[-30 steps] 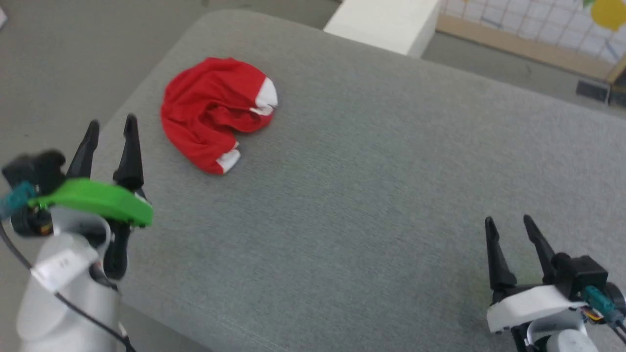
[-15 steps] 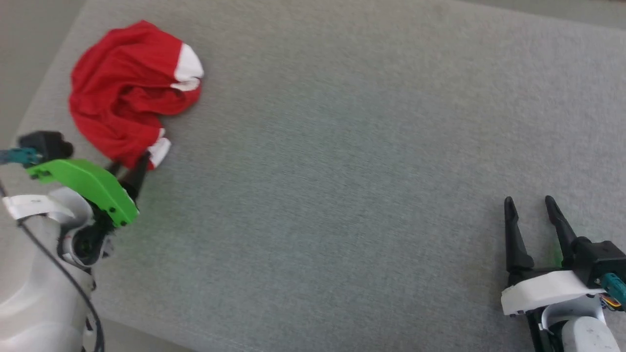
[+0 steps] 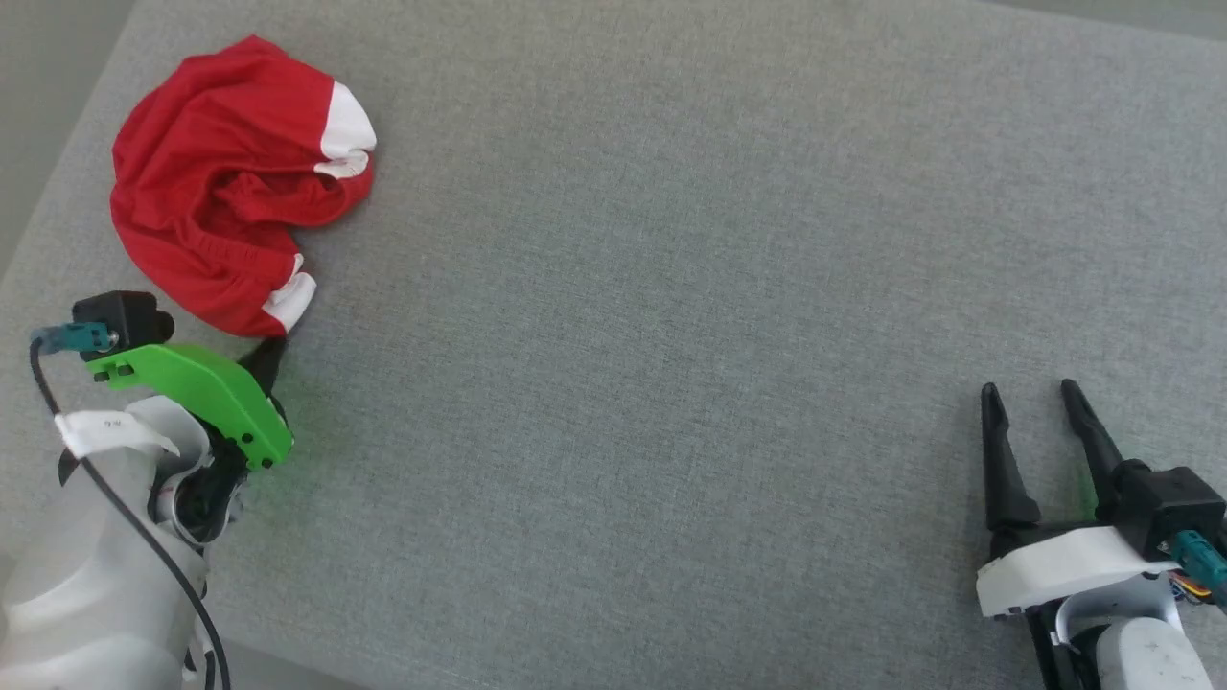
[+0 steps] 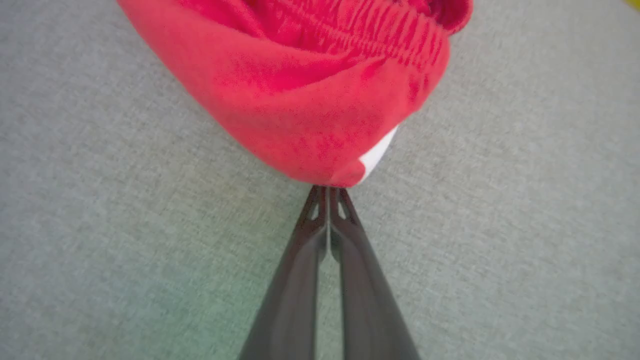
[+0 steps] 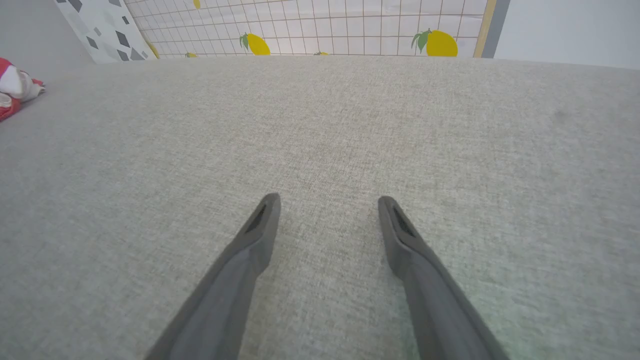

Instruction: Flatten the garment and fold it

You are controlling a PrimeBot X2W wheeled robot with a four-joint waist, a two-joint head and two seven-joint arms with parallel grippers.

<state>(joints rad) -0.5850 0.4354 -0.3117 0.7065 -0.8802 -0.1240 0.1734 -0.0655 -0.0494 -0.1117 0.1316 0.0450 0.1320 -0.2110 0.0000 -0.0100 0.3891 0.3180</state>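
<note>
Left wrist view: left gripper (image 4: 327, 190) clenched at edge of the red garment (image 4: 310, 100).
Right gripper (image 3: 1027, 387) hung released, well apart.

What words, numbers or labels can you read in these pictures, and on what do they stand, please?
None can be read.
white tag on the left forearm: faint dark marks, too small to read.
garment: red cloth with white trim, no lettering showing.
wall panel: lemon pictures on a grid, no words.
</note>
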